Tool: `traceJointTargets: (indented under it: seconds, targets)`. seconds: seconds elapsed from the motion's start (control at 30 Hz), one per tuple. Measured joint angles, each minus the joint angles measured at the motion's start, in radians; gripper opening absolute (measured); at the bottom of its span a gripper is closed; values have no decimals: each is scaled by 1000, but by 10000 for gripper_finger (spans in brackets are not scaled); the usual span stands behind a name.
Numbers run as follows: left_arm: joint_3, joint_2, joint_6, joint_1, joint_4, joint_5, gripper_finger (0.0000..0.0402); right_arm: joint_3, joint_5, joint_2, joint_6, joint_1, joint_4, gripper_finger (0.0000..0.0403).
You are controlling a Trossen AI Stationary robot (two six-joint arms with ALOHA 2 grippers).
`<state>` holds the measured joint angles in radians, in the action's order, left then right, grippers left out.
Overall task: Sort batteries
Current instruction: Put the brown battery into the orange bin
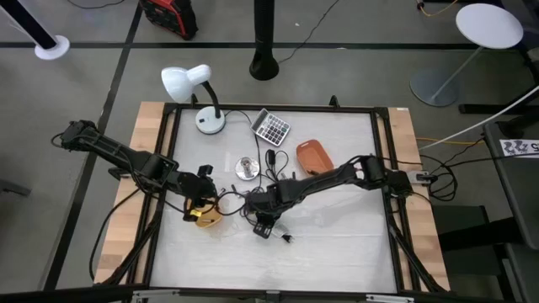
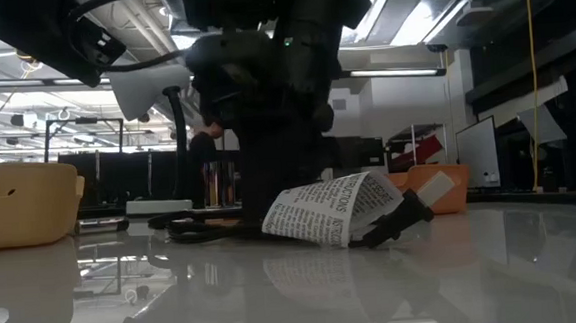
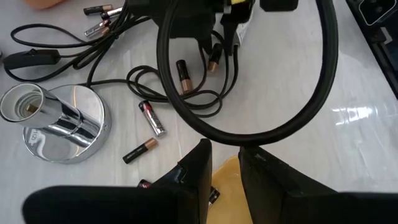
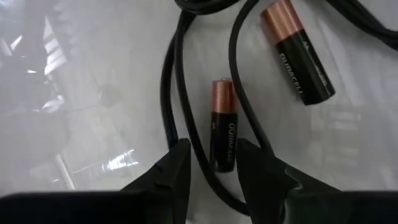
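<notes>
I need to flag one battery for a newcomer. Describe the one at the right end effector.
Find the right end effector low over the black cable loops mid-table. Between its open fingertips lies the slimmer black-and-copper battery, copper end pointing away. Its neighbour, the fatter battery, lies outside the fingertips, across a cable.

Both black-and-copper batteries (image 4: 222,124) read "DURACELL".

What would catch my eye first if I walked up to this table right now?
Probably the two dark arms meeting mid-table over a tangle of black cables strewn with small batteries. The right claw hangs low with its fingers parted either side of a copper-topped battery; the left claw waits just beside, over a yellow dish. Farther back stand a white desk lamp and a calculator.
</notes>
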<state>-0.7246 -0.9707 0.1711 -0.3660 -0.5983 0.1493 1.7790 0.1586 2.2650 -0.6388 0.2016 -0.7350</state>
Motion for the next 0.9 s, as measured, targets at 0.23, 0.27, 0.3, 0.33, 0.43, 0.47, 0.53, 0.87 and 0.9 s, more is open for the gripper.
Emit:
traceJointTargets:
  seconds: [0.23, 0.27, 0.3, 0.33, 0.43, 0.47, 0.53, 0.87, 0.9]
  targets:
    - [0, 0, 0, 0, 0, 0, 72, 1, -35, 21, -4, 0, 4, 124]
    - [0, 0, 0, 0, 1, 0, 72, 1, -36, 21, -4, 0, 4, 122]
    - [0, 0, 0, 0, 1, 0, 72, 1, -39, 21, -4, 0, 4, 118]
    - [0, 0, 0, 0, 1, 0, 72, 1, -45, 21, -4, 0, 2, 112]
    - [0, 0, 0, 0, 2, 0, 72, 1, -60, 22, -4, 0, -1, 82]
    - [0, 0, 0, 0, 2, 0, 72, 1, -61, 22, -4, 0, -3, 70]
    - [0, 0, 0, 0, 3, 0, 72, 1, -62, 22, -2, 0, -5, 46]
    - [0, 0, 3, 0, 4, 0, 72, 1, -56, 22, 18, -1, -3, 32]
    - [0, 0, 3, 0, 4, 0, 72, 1, -52, 22, 18, -1, -2, 34]
